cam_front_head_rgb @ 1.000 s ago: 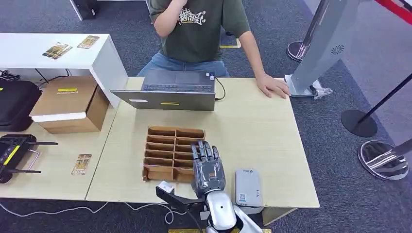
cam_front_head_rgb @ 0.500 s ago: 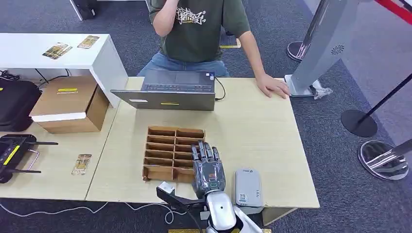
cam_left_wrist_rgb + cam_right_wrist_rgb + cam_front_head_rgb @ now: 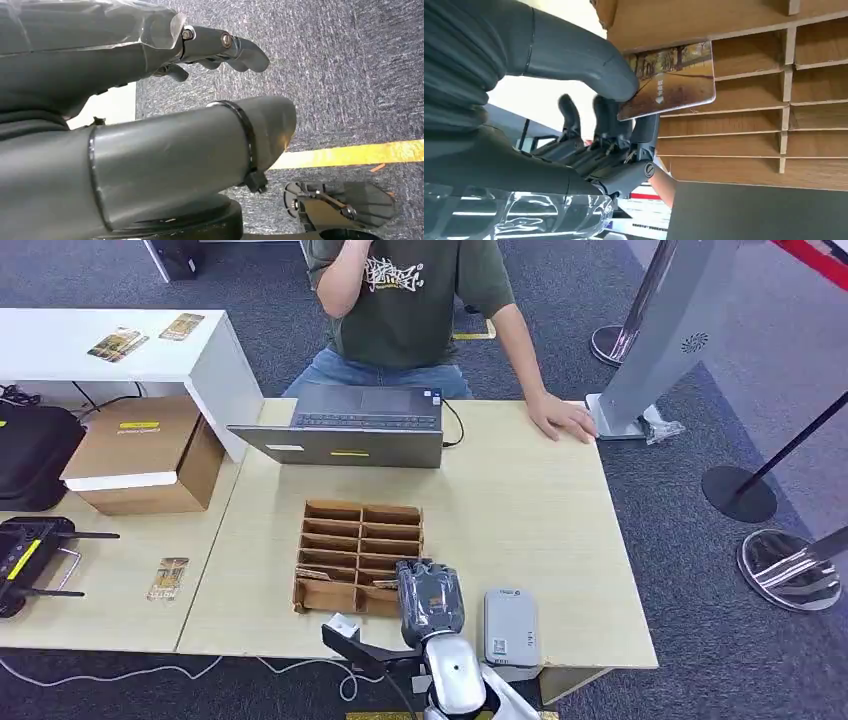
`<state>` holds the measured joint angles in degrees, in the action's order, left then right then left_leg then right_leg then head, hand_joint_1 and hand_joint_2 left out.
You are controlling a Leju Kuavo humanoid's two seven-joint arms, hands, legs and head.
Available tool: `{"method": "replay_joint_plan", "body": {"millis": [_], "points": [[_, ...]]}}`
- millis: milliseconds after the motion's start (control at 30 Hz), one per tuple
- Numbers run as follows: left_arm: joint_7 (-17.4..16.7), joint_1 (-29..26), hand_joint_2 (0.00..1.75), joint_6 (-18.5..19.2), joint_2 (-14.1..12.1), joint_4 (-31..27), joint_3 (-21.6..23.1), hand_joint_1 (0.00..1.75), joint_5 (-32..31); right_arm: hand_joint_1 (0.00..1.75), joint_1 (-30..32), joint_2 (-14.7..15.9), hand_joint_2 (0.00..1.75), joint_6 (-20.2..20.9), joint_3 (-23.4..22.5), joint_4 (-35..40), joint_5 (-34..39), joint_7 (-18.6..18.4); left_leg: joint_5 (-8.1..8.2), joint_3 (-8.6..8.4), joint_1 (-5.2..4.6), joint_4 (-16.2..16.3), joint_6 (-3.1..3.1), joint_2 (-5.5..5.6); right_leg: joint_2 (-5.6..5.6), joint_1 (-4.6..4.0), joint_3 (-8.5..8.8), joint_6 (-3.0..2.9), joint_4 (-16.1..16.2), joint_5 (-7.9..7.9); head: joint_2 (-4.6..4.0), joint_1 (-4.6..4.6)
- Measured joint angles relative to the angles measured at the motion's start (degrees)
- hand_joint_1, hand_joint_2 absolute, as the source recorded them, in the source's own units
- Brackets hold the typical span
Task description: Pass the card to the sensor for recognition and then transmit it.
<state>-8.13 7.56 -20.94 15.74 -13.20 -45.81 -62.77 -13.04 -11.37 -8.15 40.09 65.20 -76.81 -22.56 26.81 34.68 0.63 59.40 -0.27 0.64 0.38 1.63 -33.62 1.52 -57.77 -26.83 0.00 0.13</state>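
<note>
The cardboard organizer [image 3: 358, 555] with several slots sits mid-table. My right hand [image 3: 430, 602] is at its near right corner, fingers curled down. In the right wrist view that hand [image 3: 604, 130] pinches a card [image 3: 674, 80] printed with a tree-lined path between thumb and fingers, just over the organizer's slots [image 3: 744, 120]. The grey sensor box [image 3: 511, 632] lies on the table [image 3: 530, 520] right beside the hand. My left hand [image 3: 125, 100] hangs over grey carpet, fingers apart, holding nothing.
A person sits behind an open laptop [image 3: 350, 425], one hand [image 3: 562, 420] flat on the table's far right. A cardboard box [image 3: 140, 455] and a loose card [image 3: 168, 578] lie on the left table. A grey kiosk stand [image 3: 660, 330] rises at right.
My right hand, earlier stretched flat over the organizer, has stayed in about the same place and curled its fingers in.
</note>
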Motion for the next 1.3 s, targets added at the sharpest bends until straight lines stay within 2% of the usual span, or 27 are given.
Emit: {"method": "replay_joint_plan", "body": {"millis": [167,533,833,967,1167,1300], "points": [[-0.1,0.0,0.0,0.0,0.0,0.0,0.0,0.0,0.0,1.71,0.0,0.0,1.75,0.0,0.0,0.0,0.0,0.0,0.0,0.0,0.0,0.0,0.0,0.0,0.0,0.0,0.0,0.0,0.0,0.0,0.0,0.0],[-0.2,0.0,0.0,0.0,0.0,0.0,0.2,0.0,-0.3,1.75,0.0,0.0,1.75,0.0,0.0,0.2,0.0,-0.4,0.0,-0.01,0.0,0.0,0.0,0.0,0.0,0.0,-0.01,0.0,0.0,0.0,0.0,0.0],[-0.3,0.0,0.0,0.0,0.0,0.0,0.6,0.0,0.1,1.75,0.6,0.3,1.75,-1.6,-0.3,2.4,0.4,-0.6,0.0,-0.01,0.0,0.0,0.0,0.0,0.0,0.0,-0.01,0.0,0.0,0.0,0.0,0.0],[-0.8,0.0,0.0,2.2,-0.4,0.0,0.7,0.0,0.2,1.75,1.5,0.8,1.75,-3.5,-2.2,5.6,0.5,-1.1,0.0,0.0,0.0,0.0,0.0,0.0,0.0,0.0,-0.01,0.0,0.0,0.0,0.0,0.02],[0.4,-0.4,0.0,0.0,-0.7,0.0,0.7,0.0,1.1,1.75,4.4,2.4,1.75,-6.3,-7.4,12.6,-0.6,-1.1,0.0,0.01,-0.01,0.0,0.01,0.01,-0.02,0.01,0.0,0.0,0.0,0.0,0.0,0.0],[-0.8,-0.3,0.0,3.6,-1.1,0.0,0.8,0.0,0.9,1.75,6.1,2.5,1.75,-6.6,-10.5,16.3,-1.4,-0.8,0.01,0.0,-0.01,0.0,0.01,0.01,-0.01,0.01,-0.01,0.01,0.0,0.0,0.0,0.0]]}}
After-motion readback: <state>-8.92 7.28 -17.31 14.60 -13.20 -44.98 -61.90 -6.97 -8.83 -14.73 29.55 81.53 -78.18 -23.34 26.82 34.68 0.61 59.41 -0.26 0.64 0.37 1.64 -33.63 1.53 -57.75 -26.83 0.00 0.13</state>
